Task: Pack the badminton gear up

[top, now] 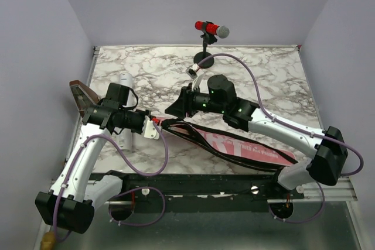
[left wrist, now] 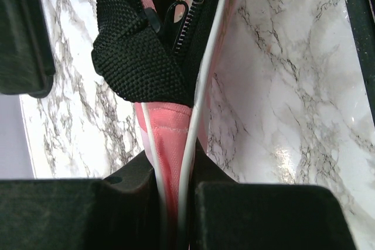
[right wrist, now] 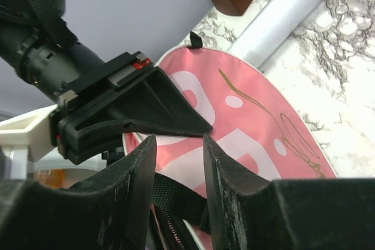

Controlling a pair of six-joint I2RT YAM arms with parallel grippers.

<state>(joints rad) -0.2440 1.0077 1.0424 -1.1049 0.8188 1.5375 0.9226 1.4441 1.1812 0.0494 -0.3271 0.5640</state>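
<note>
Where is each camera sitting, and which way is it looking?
Top camera: above and behind the arms, looking down on the marble table; both arms show.
Left wrist camera: on the left arm, looking along the left gripper, which pinches the pink bag.
Right wrist camera: on the right arm, looking past the right gripper at the bag's end and the white tube.
Both wrist views share the bag.

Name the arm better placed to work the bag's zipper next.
Right, probably: the left tool is clamped on an end of the long pink fabric bag, steadying it; the right tool hangs open close by, free.
</note>
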